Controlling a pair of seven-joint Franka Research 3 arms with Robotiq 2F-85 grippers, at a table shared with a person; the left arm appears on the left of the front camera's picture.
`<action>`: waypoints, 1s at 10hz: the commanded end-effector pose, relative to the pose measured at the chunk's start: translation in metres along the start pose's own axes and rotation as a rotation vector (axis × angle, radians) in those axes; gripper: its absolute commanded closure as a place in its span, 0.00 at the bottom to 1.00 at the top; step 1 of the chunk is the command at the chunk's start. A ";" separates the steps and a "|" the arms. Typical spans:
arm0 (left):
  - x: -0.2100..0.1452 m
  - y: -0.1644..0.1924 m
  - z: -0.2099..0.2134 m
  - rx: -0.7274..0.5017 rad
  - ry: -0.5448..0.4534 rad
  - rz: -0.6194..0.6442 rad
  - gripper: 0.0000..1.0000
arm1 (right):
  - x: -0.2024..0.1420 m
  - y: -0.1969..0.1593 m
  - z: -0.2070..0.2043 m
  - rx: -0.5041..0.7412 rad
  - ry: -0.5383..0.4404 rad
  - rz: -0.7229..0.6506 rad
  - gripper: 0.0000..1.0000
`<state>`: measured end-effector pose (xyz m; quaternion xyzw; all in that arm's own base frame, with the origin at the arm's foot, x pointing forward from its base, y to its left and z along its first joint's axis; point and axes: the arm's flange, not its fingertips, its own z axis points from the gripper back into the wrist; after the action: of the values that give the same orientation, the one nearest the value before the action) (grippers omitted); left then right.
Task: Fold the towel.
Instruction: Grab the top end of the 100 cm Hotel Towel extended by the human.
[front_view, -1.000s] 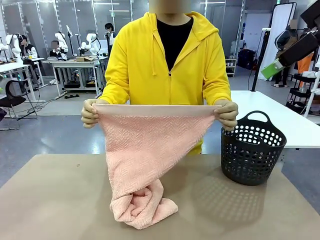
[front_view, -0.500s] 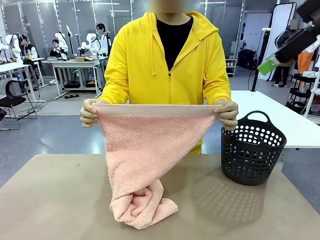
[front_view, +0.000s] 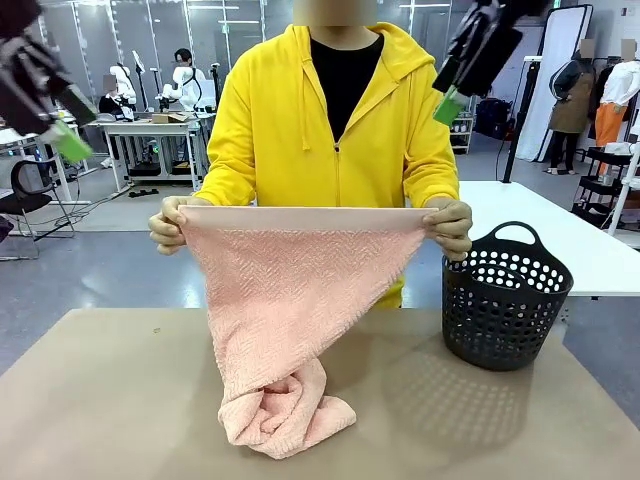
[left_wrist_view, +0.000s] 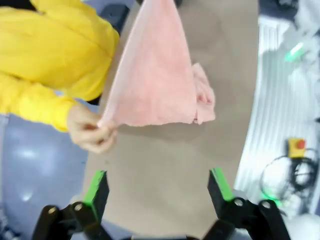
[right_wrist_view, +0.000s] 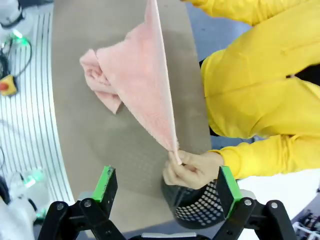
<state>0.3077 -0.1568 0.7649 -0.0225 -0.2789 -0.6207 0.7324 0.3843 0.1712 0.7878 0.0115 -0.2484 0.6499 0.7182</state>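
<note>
Far left of the black basket (front_view: 505, 300) and well above its rim, the left gripper (left_wrist_view: 157, 181) is seen in the air, its jaws spread wide with nothing between them. The towel (front_view: 290, 300) is found left of the basket and apart from it. Its plain hem band is stretched level between the person's two hands, the farther hand (front_view: 165, 225) and the nearer hand (front_view: 450, 225), which is just above the basket's left rim. From the band the pink cloth narrows downward, and its lower end is bunched in a heap on the table (front_view: 120, 400), left of the basket. High above the basket, a little to its left, the right gripper (right_wrist_view: 166, 177) is seen, its jaws likewise wide and empty.
</note>
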 end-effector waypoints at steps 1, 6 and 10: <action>0.039 0.026 -0.007 0.016 0.131 -0.141 0.00 | 0.010 -0.012 0.001 -0.012 0.083 0.093 0.00; 0.096 0.051 -0.083 -0.052 0.237 -0.251 0.00 | 0.022 -0.012 -0.058 -0.001 0.149 0.107 0.00; 0.078 0.071 -0.134 -0.163 0.167 -0.290 0.00 | 0.008 -0.032 -0.126 0.073 0.186 0.102 0.00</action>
<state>0.4258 -0.2671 0.7099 0.0316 -0.1654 -0.7273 0.6654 0.4539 0.2187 0.6984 -0.0295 -0.1601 0.6887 0.7065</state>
